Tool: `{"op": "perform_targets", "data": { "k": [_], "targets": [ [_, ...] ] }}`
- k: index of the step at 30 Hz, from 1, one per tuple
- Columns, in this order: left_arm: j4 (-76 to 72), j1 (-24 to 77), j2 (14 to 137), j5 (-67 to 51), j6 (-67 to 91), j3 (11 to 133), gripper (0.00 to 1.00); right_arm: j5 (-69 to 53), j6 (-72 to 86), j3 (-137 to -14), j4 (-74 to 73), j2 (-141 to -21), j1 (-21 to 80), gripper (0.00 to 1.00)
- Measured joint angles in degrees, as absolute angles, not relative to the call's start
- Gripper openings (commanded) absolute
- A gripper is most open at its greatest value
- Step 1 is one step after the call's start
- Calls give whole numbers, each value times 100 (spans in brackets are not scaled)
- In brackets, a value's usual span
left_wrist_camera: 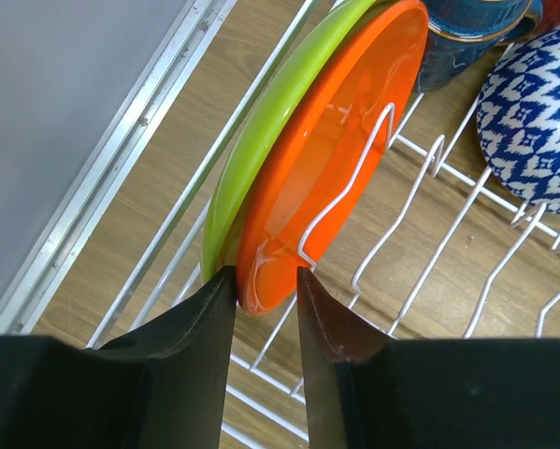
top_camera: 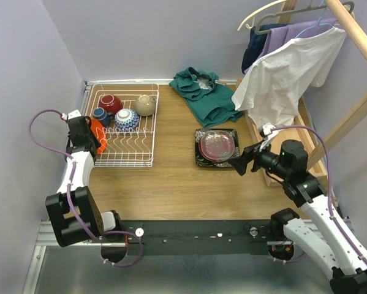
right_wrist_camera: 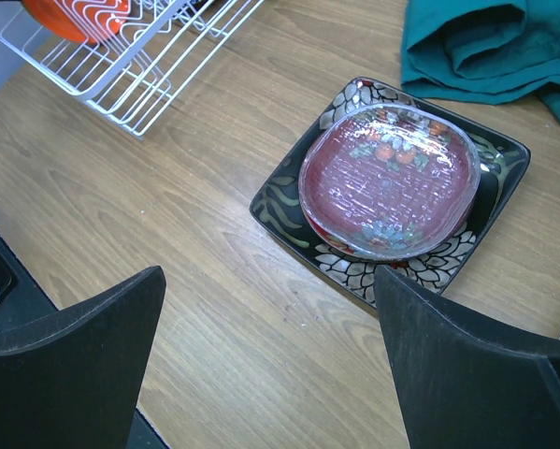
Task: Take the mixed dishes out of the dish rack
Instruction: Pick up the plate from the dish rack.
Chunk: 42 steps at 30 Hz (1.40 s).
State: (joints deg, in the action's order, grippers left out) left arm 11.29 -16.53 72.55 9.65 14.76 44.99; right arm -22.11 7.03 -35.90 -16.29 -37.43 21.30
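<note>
Though tine-hemmed, orange plate (left_wrist_camera: 294, 182) edge (straddled)

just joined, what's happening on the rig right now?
Mid-unload of the dish rack. The left gripper has a finger on either side of the orange plate, which stands in the tines against the lime-green plate; whether it is clamped is unclear. Three bowls and the blue mug sit in the rack. The right gripper hangs open near the black square plate, with the red plate stacked on it.
</note>
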Motion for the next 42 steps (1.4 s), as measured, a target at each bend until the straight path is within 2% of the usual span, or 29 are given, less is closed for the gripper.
{"op": "perform_targets", "data": {
  "k": [13,14,27,28,32,39,42],
  "targets": [
    [945,-1621,7015,860,1061,4351,36,-2211,705,-3540,-1586,-3736,2130,100],
    [945,-1605,7015,882,1041,4351,34,-2213,707,-3535,-1586,-3736,2130,100],
    [937,-996,7153,1892,797,4348,31,-2215,707,-3503,-1544,-3736,2130,100],
    [934,-950,7190,1990,788,4353,27,-2215,707,-3503,-1546,-3736,2130,100],
    [958,-805,7400,2410,755,4429,25,-2215,709,-3494,-1542,-3736,2130,100],
    [989,-644,7585,2965,757,4550,15,-2213,709,-3483,-1518,-3736,2130,100],
    [1011,-578,7599,3079,781,4604,8,-2213,709,-3483,-1507,-3736,2130,100]
  ]
}}
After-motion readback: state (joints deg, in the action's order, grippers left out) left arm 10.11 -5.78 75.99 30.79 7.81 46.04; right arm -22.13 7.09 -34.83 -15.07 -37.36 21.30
